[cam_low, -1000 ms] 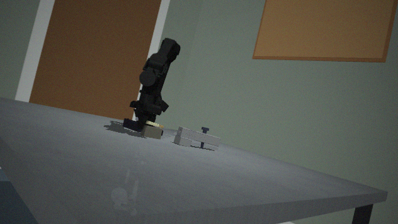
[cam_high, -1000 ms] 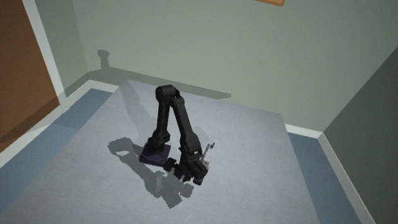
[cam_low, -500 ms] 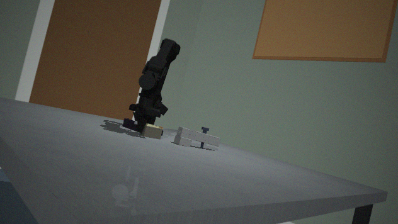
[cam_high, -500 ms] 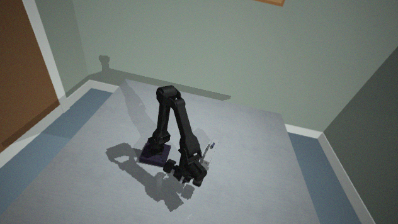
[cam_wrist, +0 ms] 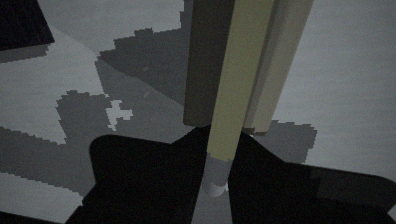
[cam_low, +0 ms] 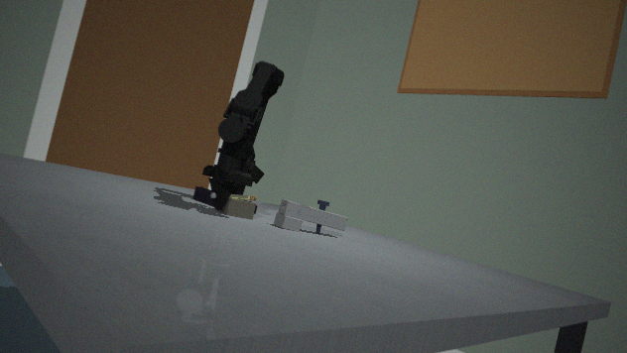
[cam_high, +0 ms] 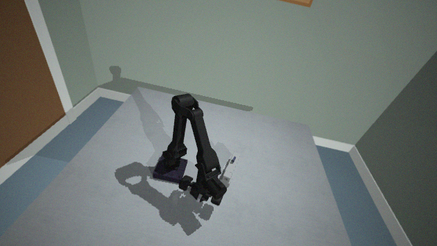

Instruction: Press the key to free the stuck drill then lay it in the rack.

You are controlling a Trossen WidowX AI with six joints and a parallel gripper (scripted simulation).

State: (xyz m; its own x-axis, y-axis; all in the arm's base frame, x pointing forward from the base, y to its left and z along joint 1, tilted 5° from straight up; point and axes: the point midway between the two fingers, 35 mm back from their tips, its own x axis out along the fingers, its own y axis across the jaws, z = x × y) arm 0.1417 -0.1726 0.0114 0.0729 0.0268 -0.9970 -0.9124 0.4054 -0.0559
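Pale yellow, the slim drill rod (cam_wrist: 239, 85) is gripped at its grey end by the black parallel-jaw gripper (cam_wrist: 216, 176) and lies along the tan slotted rack (cam_low: 241, 207). If released misaligned, it may roll off the rack.

We are looking at pale green walls (cam_high: 214, 45) meeting a blue floor (cam_high: 349, 193) edged by white skirting. A brown door (cam_low: 149, 84) and an orange board (cam_low: 506, 45) are flanking a grey table (cam_low: 347, 278).
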